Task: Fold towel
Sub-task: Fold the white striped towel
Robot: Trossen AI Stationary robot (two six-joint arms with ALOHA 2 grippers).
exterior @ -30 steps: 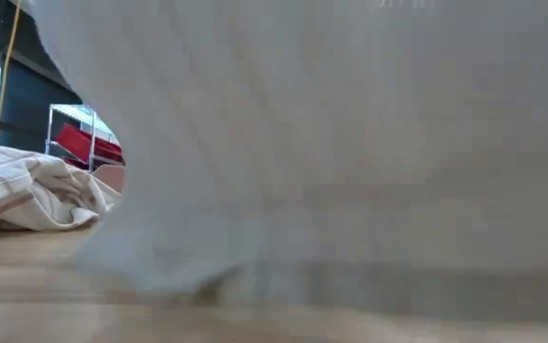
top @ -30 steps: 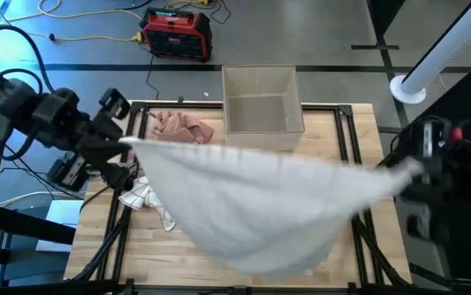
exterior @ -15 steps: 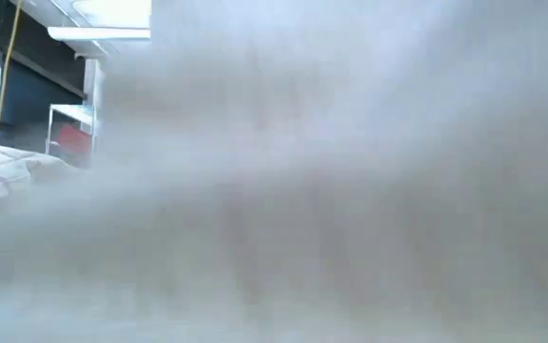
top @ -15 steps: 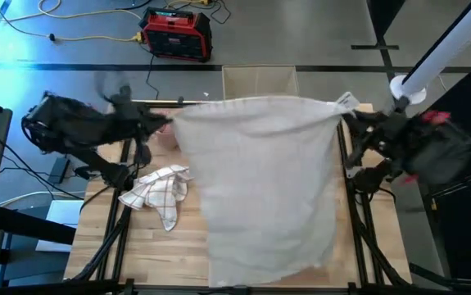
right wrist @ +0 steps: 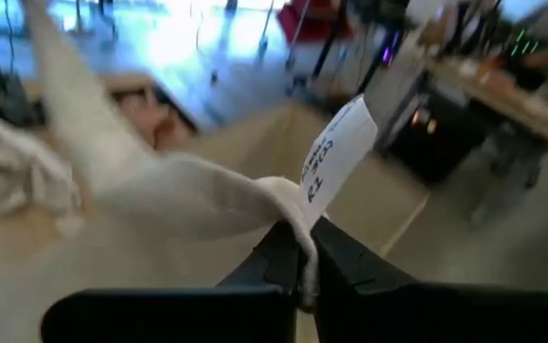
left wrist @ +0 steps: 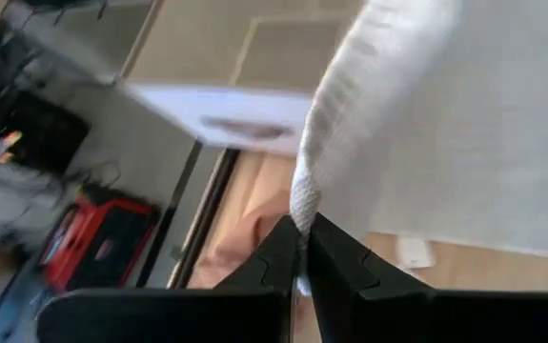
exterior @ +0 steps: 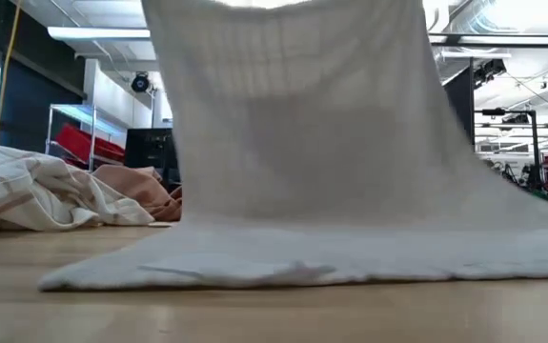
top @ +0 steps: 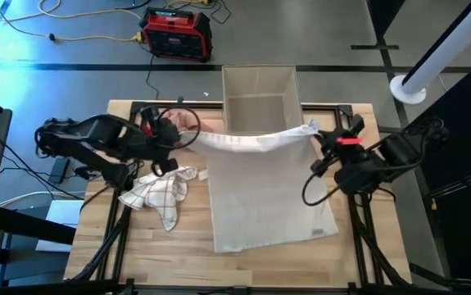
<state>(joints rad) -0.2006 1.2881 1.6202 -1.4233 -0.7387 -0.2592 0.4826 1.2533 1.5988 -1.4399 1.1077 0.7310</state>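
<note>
A white towel (top: 268, 197) is spread over the middle of the table, its near part flat on the wood (exterior: 331, 262). Its far edge (top: 251, 141) is raised and sags between my two grippers. My left gripper (top: 187, 138) is shut on the far left corner. My right gripper (top: 315, 135) is shut on the far right corner, which carries a white label (right wrist: 335, 157). In the low view the towel rises from the table like a curtain and its top runs out of the picture. My left gripper pinches the towel's far left corner (left wrist: 302, 205) between its two fingers, slanting down from the table's left side. The corner is bunched, and the cloth runs from it down to the table. My right gripper pinches the far right corner (right wrist: 288, 205), beside the label, between its two fingers, coming from the table's right side. That corner is lifted clear, and the edge toward the other gripper hangs slack.
A checkered cloth (top: 160, 190) lies crumpled at the left, and a pink cloth (top: 187, 123) lies behind my left gripper. An open box (top: 260, 102) stands at the far edge, just beyond the raised towel edge. Black frame rails (top: 351, 147) run along the table's sides.
Both grippers have swung toward the far edge and come down, drawing closer together, and both have stayed shut on the corners. The towel, which was hanging and billowing in the air, now has its near part laid flat on the table with only the far edge raised.
</note>
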